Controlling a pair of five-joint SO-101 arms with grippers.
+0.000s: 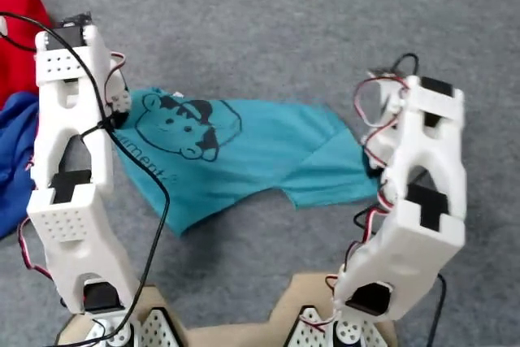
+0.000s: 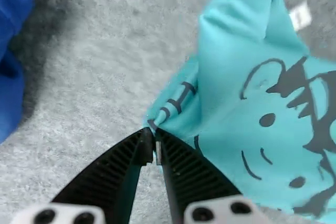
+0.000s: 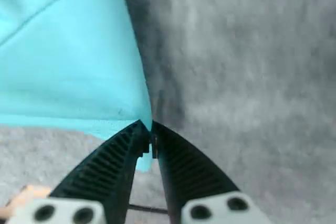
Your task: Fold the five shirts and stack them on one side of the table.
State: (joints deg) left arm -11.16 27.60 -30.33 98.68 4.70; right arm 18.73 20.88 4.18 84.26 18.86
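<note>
Teal shirt [image 1: 244, 152] lies stretched across the middle of the table [image 1: 268, 30], long axis side to side, printed end to the left. Left gripper [image 2: 154, 142] pinches that end's edge, and right gripper [image 3: 147, 129] pinches the plain opposite corner. Red shirt [image 1: 16, 30] and blue shirt [image 1: 12, 152] lie at the table's left edge.

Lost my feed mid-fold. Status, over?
Left gripper shut on teal shirt edge. Right gripper shut on its opposite edge. Red shirt, blue shirt heaped past left gripper, not obstructing.
</note>
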